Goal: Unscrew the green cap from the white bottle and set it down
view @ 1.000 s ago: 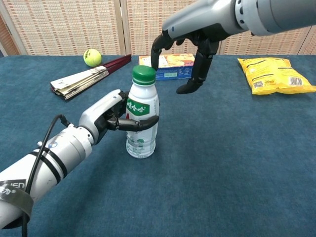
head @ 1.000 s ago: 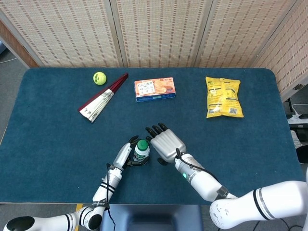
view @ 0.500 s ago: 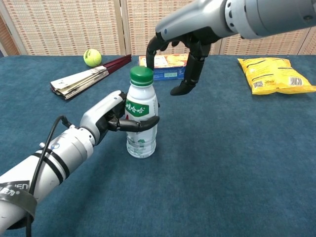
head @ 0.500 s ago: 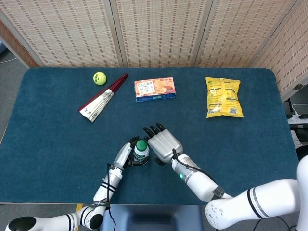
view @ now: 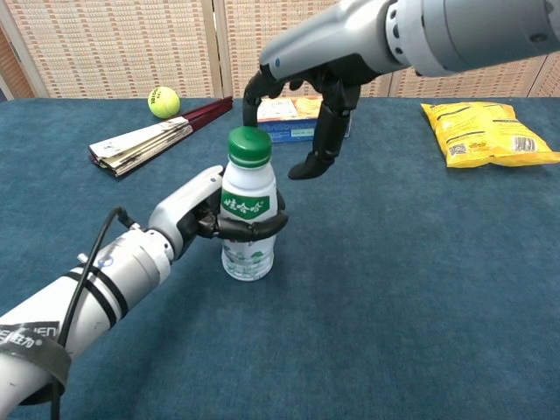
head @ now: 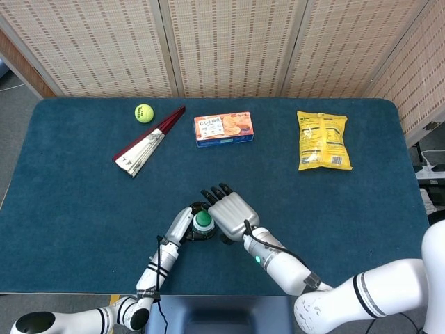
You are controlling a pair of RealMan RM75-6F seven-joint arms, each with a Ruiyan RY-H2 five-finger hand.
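Overhead, your left hand [head: 182,226] grips the white bottle [head: 202,226] in the table's near half; your right hand [head: 228,210] crowds beside the green cap [head: 203,220], fingers apart, holding nothing. From the chest, a tennis ball [view: 163,101], folded fan [view: 149,136] and yellow snack bag [view: 490,133] lie well behind.

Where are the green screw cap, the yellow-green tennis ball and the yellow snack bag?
green screw cap [view: 248,145], chest view, on its side wall.
yellow-green tennis ball [head: 144,113], head view, at its centre.
yellow snack bag [head: 322,140], head view, at the middle of its printed face.
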